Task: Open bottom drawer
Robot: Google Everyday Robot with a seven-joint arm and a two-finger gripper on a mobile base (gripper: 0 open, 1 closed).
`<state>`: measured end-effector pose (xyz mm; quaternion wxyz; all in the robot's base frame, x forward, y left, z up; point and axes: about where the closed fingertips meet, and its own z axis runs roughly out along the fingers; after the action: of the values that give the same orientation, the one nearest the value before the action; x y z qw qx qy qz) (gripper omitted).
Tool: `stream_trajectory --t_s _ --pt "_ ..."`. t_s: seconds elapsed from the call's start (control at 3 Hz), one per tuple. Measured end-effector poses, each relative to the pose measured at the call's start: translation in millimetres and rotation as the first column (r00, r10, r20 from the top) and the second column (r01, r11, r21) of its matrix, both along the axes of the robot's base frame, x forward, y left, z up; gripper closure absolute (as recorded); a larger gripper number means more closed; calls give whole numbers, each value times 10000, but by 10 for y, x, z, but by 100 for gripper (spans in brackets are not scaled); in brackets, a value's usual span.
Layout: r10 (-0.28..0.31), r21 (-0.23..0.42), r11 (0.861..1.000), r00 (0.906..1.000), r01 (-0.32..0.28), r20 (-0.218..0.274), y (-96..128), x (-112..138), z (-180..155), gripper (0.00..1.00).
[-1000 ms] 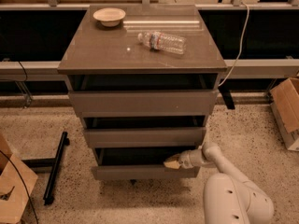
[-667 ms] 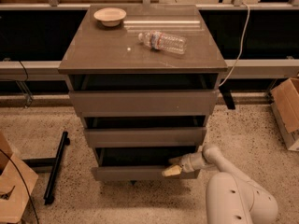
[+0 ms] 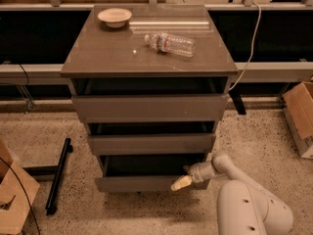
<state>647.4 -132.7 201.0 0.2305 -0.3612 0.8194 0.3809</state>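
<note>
Bottom drawer (image 3: 142, 183): lowest of three in cabinet (image 3: 107, 53), front pulled part-way out, dark inner box showing above it. End effector (image 3: 182, 182) at front's right end, against its upper edge; spread wide. Judgement: opening begun, not finished; more outward pull left.

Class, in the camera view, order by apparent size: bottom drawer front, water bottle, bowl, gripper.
1. bottom drawer front
2. water bottle
3. bowl and gripper, alike; the gripper, at the drawer's right end, is nearer.
</note>
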Motion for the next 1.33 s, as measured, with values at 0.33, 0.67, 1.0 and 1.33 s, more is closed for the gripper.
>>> stream_trajectory --t_s 0.33,0.67,1.0,1.33 --pt "-78 -242 9997 9975 61 -699 -76 -210 -99 19" --pt "-76 -242 9997 9975 59 -702 -75 -207 -100 42" --pt "-40 -223 9997 9973 24 -738 -47 -221 -118 38" --pt "-8 -205 9998 9970 -8 -771 -20 -235 -134 16"
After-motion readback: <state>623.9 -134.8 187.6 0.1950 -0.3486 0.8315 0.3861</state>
